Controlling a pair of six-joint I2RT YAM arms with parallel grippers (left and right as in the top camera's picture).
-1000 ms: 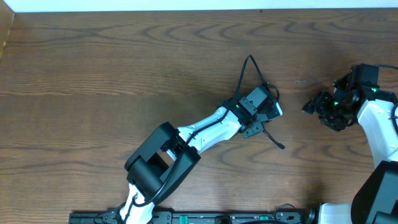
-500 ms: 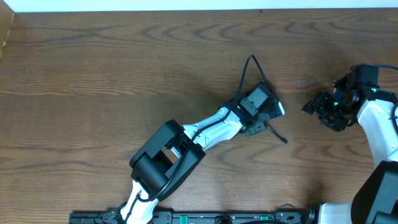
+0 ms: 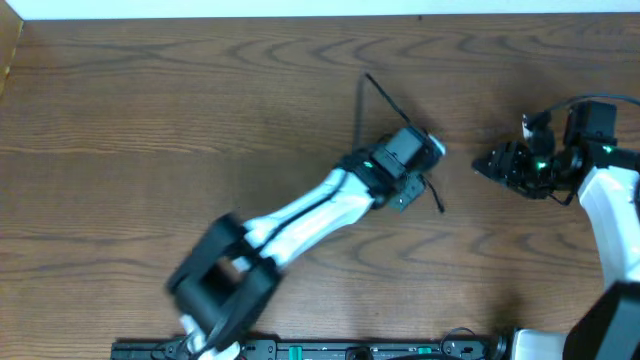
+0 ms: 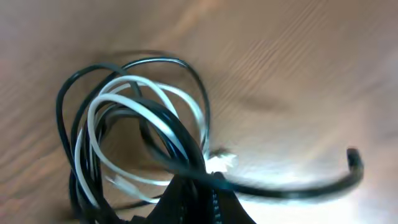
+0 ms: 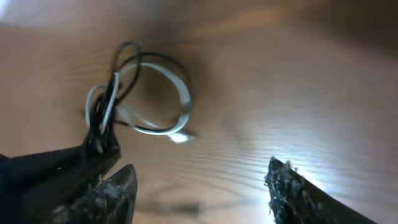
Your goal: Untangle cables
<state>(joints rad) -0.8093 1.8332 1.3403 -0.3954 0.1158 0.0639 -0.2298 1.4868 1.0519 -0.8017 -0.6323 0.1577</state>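
My left gripper (image 3: 426,153) is shut on the tangled cables and holds the bundle off the table. In the left wrist view, the black cable (image 4: 71,106) and the white cable (image 4: 118,102) coil in loose loops above my gripper (image 4: 202,190). A white plug (image 4: 221,162) sticks out and a black end (image 4: 353,160) trails right. From overhead, a black cable (image 3: 378,93) trails up-left and another end (image 3: 437,200) hangs down. My right gripper (image 3: 482,163) is open and empty, just right of the bundle. The bundle (image 5: 146,93) also shows ahead of my right gripper (image 5: 199,186).
The wooden table (image 3: 150,130) stretches left and back. A white wall edge (image 3: 300,8) runs along the far side. The left arm (image 3: 300,210) lies diagonally across the front middle. The right arm (image 3: 610,200) stands at the right edge.
My left gripper has swung up and left with the cable bundle; the black ends swung with it. My right gripper has shifted left, closer to the bundle.
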